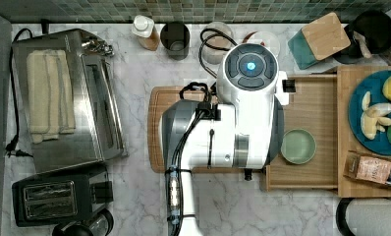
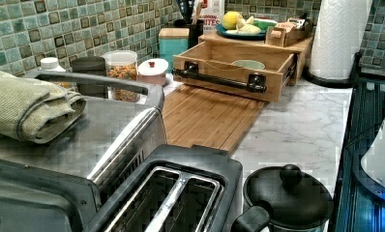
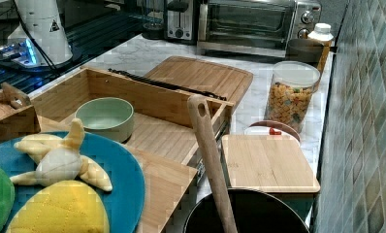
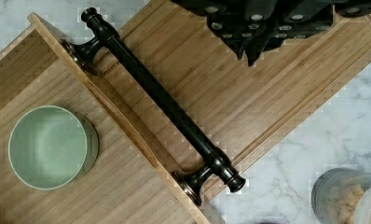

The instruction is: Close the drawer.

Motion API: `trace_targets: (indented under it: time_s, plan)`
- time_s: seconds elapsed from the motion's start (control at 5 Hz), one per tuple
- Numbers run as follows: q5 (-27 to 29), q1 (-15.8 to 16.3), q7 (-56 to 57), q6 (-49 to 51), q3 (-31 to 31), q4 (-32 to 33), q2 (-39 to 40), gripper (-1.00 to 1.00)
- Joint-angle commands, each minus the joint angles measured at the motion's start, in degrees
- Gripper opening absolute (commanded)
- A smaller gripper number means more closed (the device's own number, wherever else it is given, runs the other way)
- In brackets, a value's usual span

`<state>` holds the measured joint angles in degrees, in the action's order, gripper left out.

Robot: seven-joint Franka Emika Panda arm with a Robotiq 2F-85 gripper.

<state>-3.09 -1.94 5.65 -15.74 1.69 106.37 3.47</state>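
The drawer (image 1: 309,101) stands pulled out from under the wooden cabinet top (image 1: 345,132), toward the top view's left. A pale green bowl (image 1: 298,146) sits inside it. Its long black bar handle (image 4: 160,100) runs along the front panel (image 2: 229,67), over the edge of a grooved cutting board (image 4: 277,79). My gripper (image 4: 251,55) hangs above that board, apart from the handle on the side away from the drawer, with its fingertips together and nothing between them. In the top view my white arm (image 1: 233,128) covers the drawer's front.
A toaster oven (image 1: 66,98) with a folded towel and a toaster (image 1: 61,196) stand at the top view's left. Jars (image 3: 292,94) line the tiled wall. A blue plate of toy fruit (image 1: 375,113) sits on the cabinet top, a paper towel roll (image 2: 338,38) beside it.
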Motion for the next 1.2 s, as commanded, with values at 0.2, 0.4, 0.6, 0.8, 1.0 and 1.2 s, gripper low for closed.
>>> trace_targets:
  time_s: [0.2, 0.4, 0.6, 0.8, 1.0, 1.2]
  plan:
    - [-0.27, -0.30, -0.01, 0.00, 0.27, 0.01, 0.00, -1.00]
    - [0.62, -0.47, 8.24, -1.39, -0.03, 1.51, -0.72, -1.00]
    - [-1.42, 0.44, 22.47, -9.49, -1.13, 8.86, -4.87, -1.00]
    - [1.40, 0.76, 30.71, -6.56, -1.54, 6.86, -2.86, -1.00]
    - [-3.07, 3.08, 26.85, -8.78, -2.92, 8.78, -2.51, -1.00]
    - [-5.66, 3.81, 28.72, -16.78, -3.73, 15.15, -3.97, -1.00]
